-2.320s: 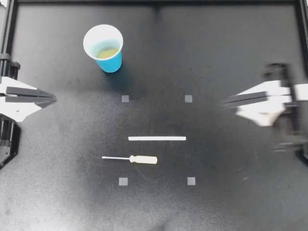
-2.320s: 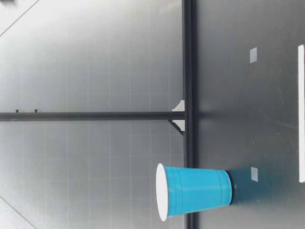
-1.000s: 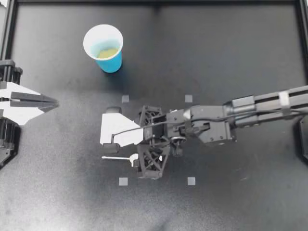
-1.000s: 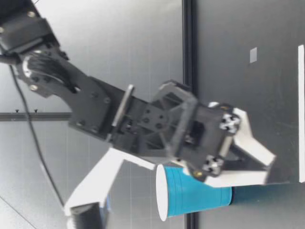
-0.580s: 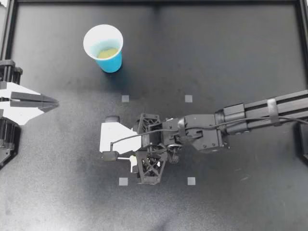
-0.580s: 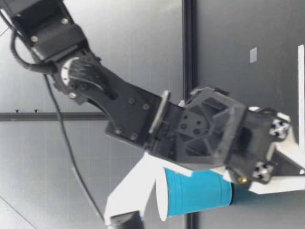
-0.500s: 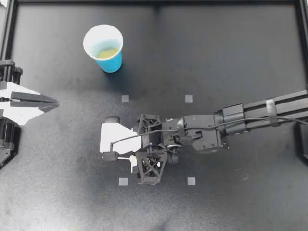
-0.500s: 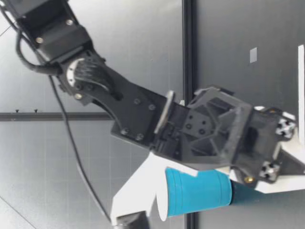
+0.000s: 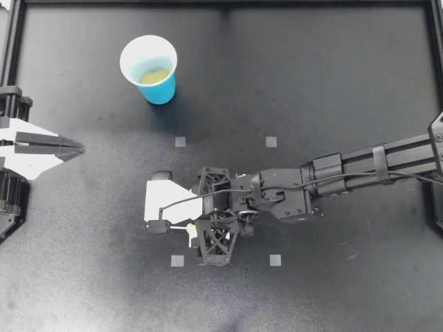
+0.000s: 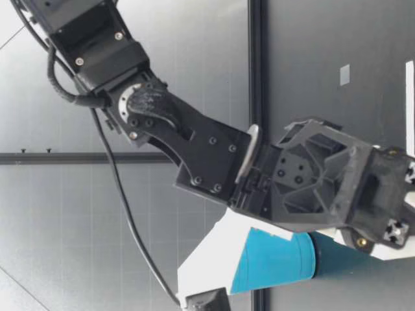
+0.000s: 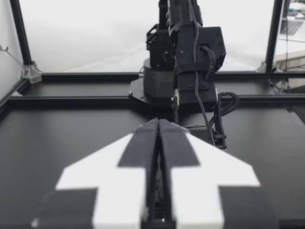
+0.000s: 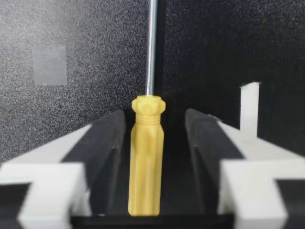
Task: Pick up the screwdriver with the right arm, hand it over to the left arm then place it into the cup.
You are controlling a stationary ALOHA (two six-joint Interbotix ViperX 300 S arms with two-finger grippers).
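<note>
A screwdriver (image 9: pixel 185 227) with a cream-yellow handle lies on the black table, mostly covered by my right gripper (image 9: pixel 208 229), which points down over it. In the right wrist view the handle (image 12: pixel 147 157) stands between the black pads (image 12: pixel 107 157). One pad is almost against it and a gap remains on the other side, so the gripper is open around the handle. The metal shaft (image 12: pixel 151 47) runs ahead of the fingers. A blue cup (image 9: pixel 149 69) with a white rim stands upright at the far left. My left gripper (image 9: pixel 73 146) is shut and holds nothing at the table's left edge.
Small grey square markers (image 9: pixel 180 142) (image 9: pixel 275 260) lie around the work area. A white tape strip (image 12: pixel 250 109) shows beside the right gripper. In the low view my right arm covers part of the cup (image 10: pixel 279 262). A black frame (image 9: pixel 221 3) borders the table.
My right arm has sunk lower over the screwdriver and its fingers are now open around the handle. The left arm, the cup and the screwdriver have not moved.
</note>
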